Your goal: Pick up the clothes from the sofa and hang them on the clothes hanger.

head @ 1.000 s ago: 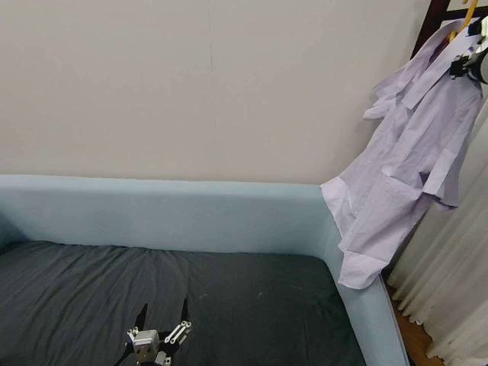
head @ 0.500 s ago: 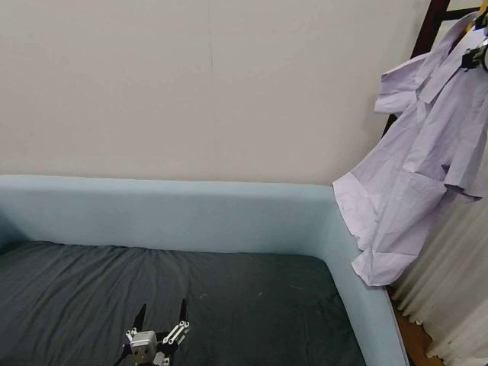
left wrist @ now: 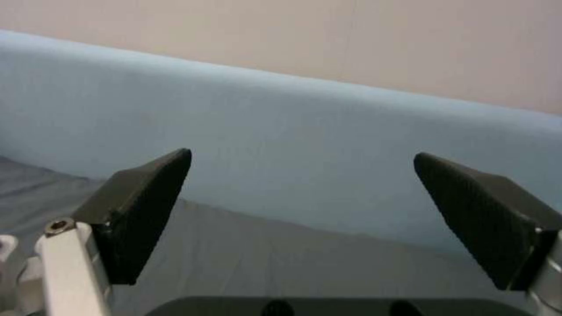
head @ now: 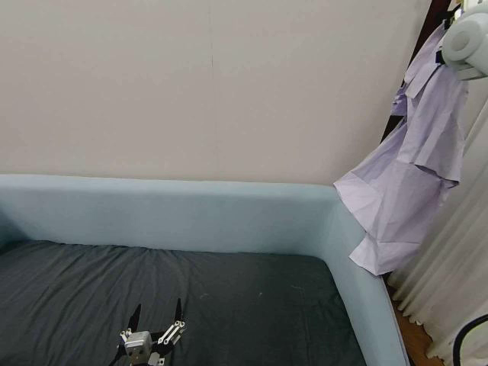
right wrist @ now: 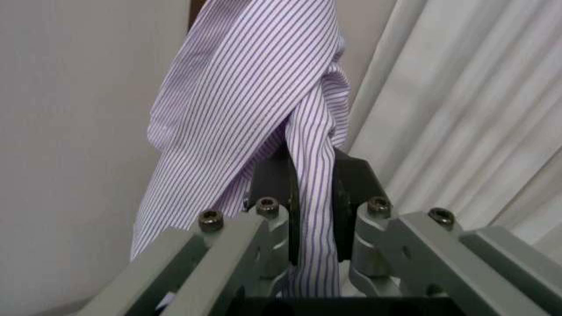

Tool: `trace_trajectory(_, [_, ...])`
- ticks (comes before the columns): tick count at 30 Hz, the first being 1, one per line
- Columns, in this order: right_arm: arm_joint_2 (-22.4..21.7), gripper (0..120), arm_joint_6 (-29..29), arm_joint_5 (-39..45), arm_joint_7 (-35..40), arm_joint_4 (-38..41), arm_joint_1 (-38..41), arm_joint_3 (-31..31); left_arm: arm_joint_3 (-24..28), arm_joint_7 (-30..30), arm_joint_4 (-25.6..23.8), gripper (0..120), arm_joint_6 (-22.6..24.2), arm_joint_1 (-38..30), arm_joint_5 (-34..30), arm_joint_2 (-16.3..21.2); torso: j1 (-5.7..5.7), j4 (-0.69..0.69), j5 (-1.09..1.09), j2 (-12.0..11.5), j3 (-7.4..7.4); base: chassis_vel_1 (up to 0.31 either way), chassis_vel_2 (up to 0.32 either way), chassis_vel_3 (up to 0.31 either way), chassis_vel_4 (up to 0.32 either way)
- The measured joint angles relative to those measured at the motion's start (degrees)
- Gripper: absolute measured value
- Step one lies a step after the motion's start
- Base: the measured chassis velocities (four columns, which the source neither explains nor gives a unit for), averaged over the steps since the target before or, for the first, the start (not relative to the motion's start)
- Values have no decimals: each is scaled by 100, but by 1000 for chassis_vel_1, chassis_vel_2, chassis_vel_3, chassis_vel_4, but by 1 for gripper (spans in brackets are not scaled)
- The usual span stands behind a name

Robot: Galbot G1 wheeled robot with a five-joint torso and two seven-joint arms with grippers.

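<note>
A lilac striped shirt (head: 412, 179) hangs at the right end of the sofa, beside a dark rack post (head: 436, 17), its hem trailing over the sofa's arm. High at the right edge of the head view is my right arm's wrist (head: 467, 38), level with the shirt's top. In the right wrist view my right gripper (right wrist: 312, 187) is shut on a fold of the shirt (right wrist: 237, 99). My left gripper (head: 156, 324) hovers low over the dark seat cushion (head: 252, 305), open with nothing between its fingers (left wrist: 141, 197).
The light blue sofa backrest (head: 168, 213) runs along a plain wall. The sofa's right arm (head: 366, 297) stands under the shirt. Pale curtains (head: 457, 282) hang to the right of the sofa, close behind the shirt (right wrist: 457, 99).
The shirt has been carried up and to the right and now hangs narrower and more bunched. My right arm's wrist has come into view. The left gripper has shifted slightly sideways.
</note>
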Motion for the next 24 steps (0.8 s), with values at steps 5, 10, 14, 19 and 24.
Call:
trace_trajectory(5, [379, 7, 0, -312, -103, -629, -183, 386, -66, 14, -30, 100, -29, 44, 13, 31, 0, 2, -2, 0, 0, 0, 0, 0, 0])
trace_trajectory(10, [671, 7, 5, -617, -205, -1071, -322, 753, -114, 31, -96, 100, -37, 73, 40, 93, 0, 2, -2, 0, 0, 0, 0, 0, 0])
trace_trajectory(14, [882, 7, 9, -851, -303, -1423, -366, 1006, -157, 34, -152, 100, -37, 116, 46, 143, 0, 1, -2, 0, -1, 0, 0, 0, 0])
trace_trajectory(19, [1216, 7, 13, -1345, -630, -2111, -335, 1304, -253, 36, -230, 100, -37, 183, 33, 224, 0, 2, -1, 0, -1, 0, 0, 0, 0])
trace_trajectory(24, [1552, 7, 17, -2000, -893, -2838, -324, 1787, -331, 38, -322, 100, -38, 213, -5, 323, 0, 2, -2, 0, -1, 0, 0, 0, 0])
